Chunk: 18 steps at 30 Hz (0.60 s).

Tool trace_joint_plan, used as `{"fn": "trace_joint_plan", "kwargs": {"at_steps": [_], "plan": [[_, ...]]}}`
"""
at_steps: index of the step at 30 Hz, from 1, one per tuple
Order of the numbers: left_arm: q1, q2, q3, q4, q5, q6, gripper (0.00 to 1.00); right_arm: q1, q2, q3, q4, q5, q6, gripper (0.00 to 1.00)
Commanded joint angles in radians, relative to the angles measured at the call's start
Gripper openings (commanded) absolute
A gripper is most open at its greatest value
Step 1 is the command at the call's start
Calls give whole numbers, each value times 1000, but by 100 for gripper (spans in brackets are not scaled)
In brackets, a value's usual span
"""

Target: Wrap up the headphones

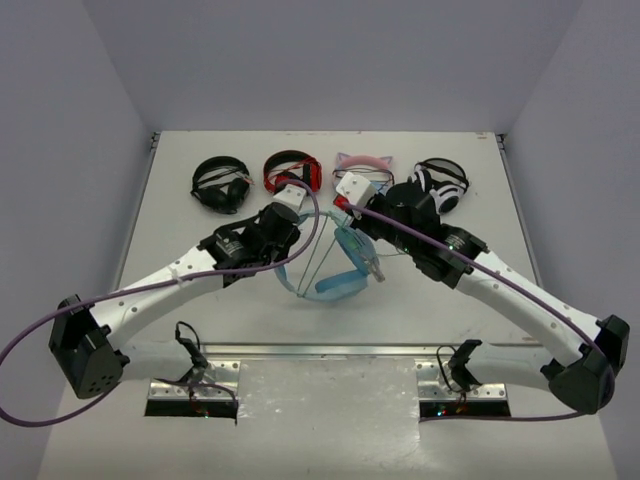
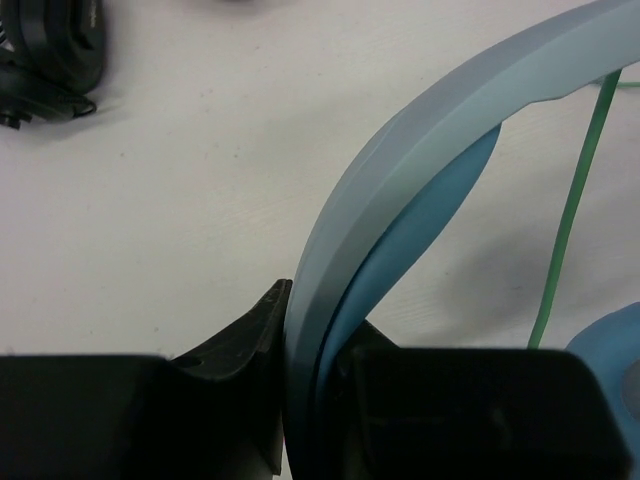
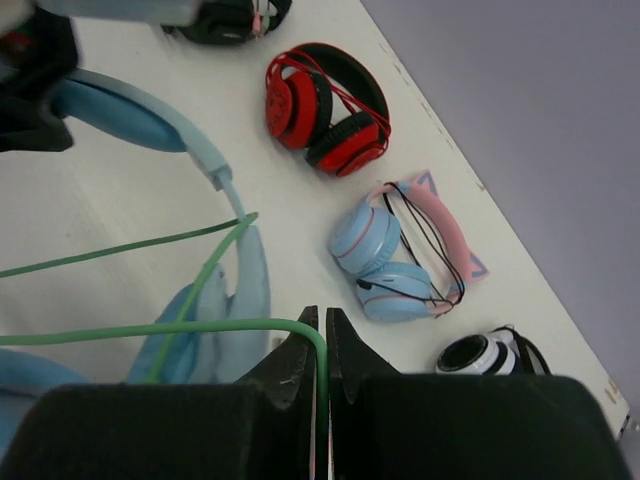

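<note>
My left arm [image 1: 170, 275] comes in from the lower left of the overhead view and reaches toward the middle of the frame. The left pincer [image 2: 315, 335] is closed on the headband [image 2: 420, 130] of the headphones [image 1: 338, 262], one finger on each side of the band. The headphones are at the centre of the surface [image 1: 420, 315], between the two arms; I cannot tell whether they rest on it or hang just above. I judge the band to be light, springy plastic: stiff enough to hold by, smooth enough to slide if twisted. An earcup [image 2: 612, 350] looks softly padded, a poor place to grip. The thin pale-green cable [image 3: 150, 330] looks limp and easily snagged, best pinched along its length and kept lightly taut; a hard tug might strain its joint. My right arm [image 1: 520, 290] enters from the lower right and bends toward the centre. The right pincer [image 3: 322, 330] is almost fully shut with the cable nipped between its tips, the cable trailing off leftward. Other headsets, among them a red pair [image 1: 292, 170], line the upper edge.
</note>
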<state>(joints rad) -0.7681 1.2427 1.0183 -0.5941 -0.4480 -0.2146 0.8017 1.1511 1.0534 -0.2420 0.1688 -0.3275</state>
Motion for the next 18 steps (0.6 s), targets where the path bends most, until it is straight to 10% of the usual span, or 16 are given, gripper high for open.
{"fn": "trace_joint_plan", "kwargs": {"at_steps": [1,18], "plan": [[-59,-84,-6,20,126,64,0,-111,1,76,98,34,-18,4],[-102,-324,63,74,224,67,1,-217,-8,-131,231,-344,163,1]]}}
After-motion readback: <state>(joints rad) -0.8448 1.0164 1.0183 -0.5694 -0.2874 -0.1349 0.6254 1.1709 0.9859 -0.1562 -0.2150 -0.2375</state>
